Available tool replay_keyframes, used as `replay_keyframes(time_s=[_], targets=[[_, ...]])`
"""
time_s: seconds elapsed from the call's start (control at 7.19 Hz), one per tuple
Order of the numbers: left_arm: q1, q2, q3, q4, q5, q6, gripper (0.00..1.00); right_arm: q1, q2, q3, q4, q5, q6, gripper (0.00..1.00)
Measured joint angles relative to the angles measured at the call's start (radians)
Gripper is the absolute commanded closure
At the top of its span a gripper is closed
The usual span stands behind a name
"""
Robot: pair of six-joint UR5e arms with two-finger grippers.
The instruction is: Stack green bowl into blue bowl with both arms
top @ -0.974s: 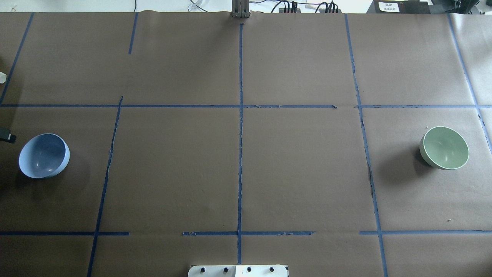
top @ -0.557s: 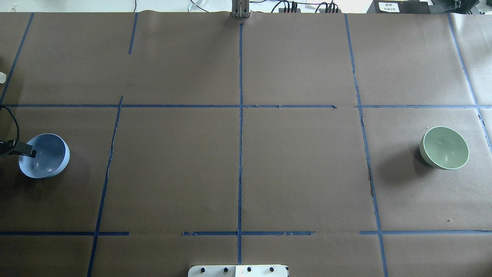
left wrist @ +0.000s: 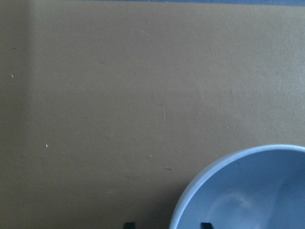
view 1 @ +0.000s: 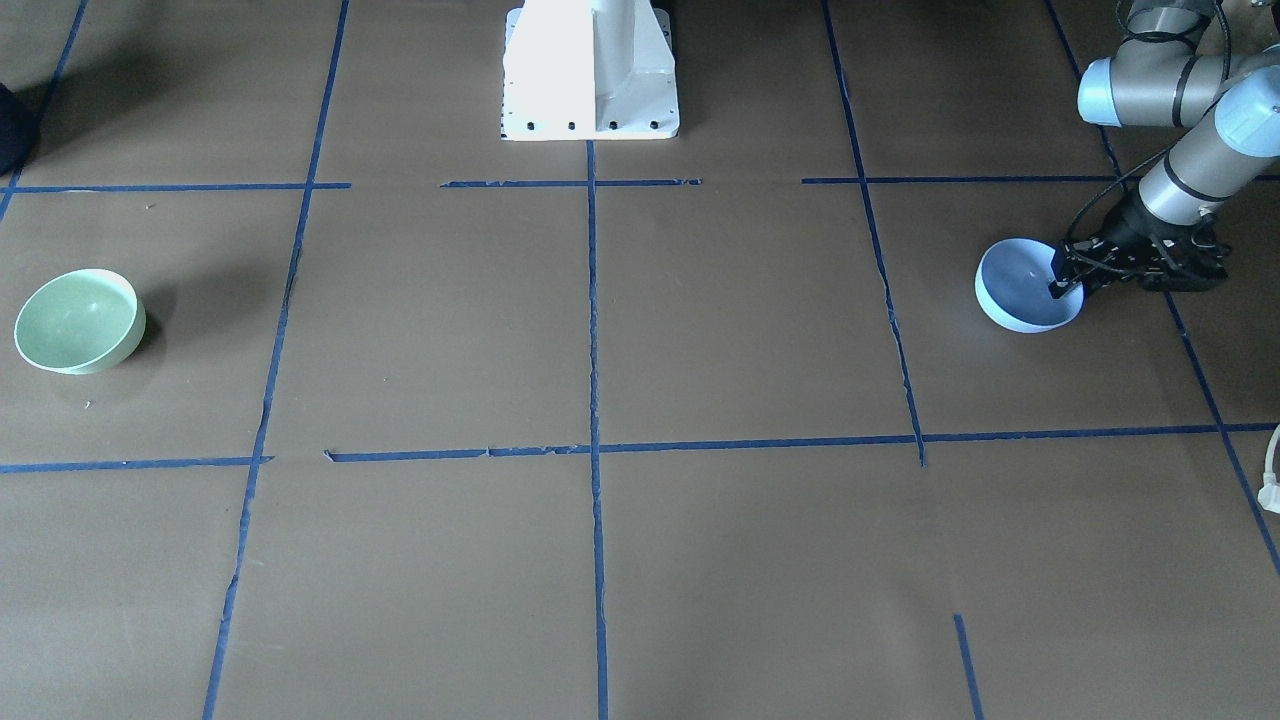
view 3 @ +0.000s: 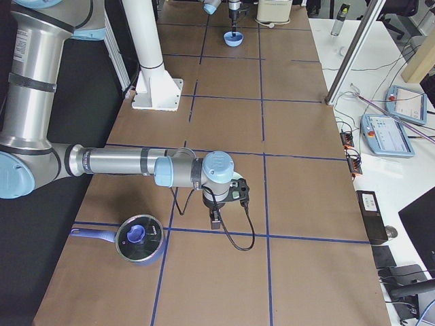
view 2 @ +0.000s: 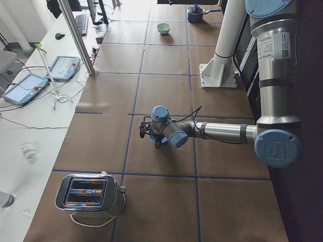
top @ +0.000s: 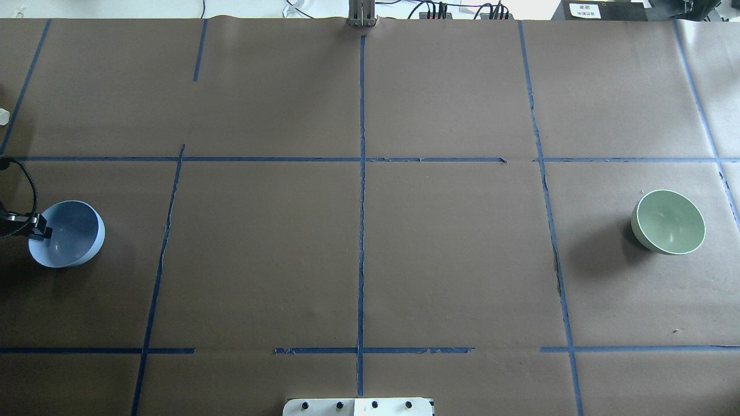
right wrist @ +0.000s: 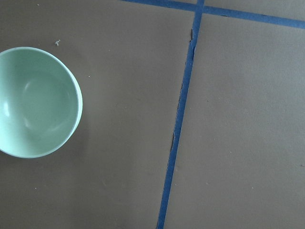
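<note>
The blue bowl (top: 72,234) stands upright at the table's left end and also shows in the front view (view 1: 1020,290). My left gripper (top: 41,230) is closing on its outer rim. In the left wrist view one fingertip (left wrist: 205,224) is inside the blue bowl (left wrist: 248,191) and the other is outside. The green bowl (top: 669,222) stands alone at the right end and shows at the left of the right wrist view (right wrist: 35,102). My right gripper (view 3: 215,219) is open.
The white pedestal base (view 1: 590,75) stands at mid-table on the robot's side. A toaster (view 2: 88,194) sits beyond the blue bowl at the left end. A pot with a blue-knobbed lid (view 3: 139,238) sits near the right end. Blue tape lines (top: 361,231) cross the brown table.
My left gripper came in from the left edge and reached the blue bowl's outer rim, then settled there. Neither bowl has moved.
</note>
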Motion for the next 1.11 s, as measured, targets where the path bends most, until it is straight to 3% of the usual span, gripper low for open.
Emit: replay_keyframes(time_s=[0.28, 0.56, 0.83, 1.11], targets=[[0.0, -0.041, -0.013, 0.01, -0.005, -0.04, 1.0, 0.0, 0.0, 0.001, 0.0, 0.0, 0.0, 0.0], [0.01, -0.165, -0.023, 0.047, 0.0, -0.208, 1.0, 0.0, 0.0, 0.001, 0.001, 0.001, 0.0, 0.0], [0.077, -0.35, -0.06, 0.194, 0.028, -0.378, 1.0, 0.0, 0.0, 0.003, 0.001, 0.002, 0.001, 0.0], [0.265, -0.58, -0.1, 0.427, 0.159, -0.572, 1.0, 0.0, 0.0, 0.003, 0.0, 0.003, 0.001, 0.0]])
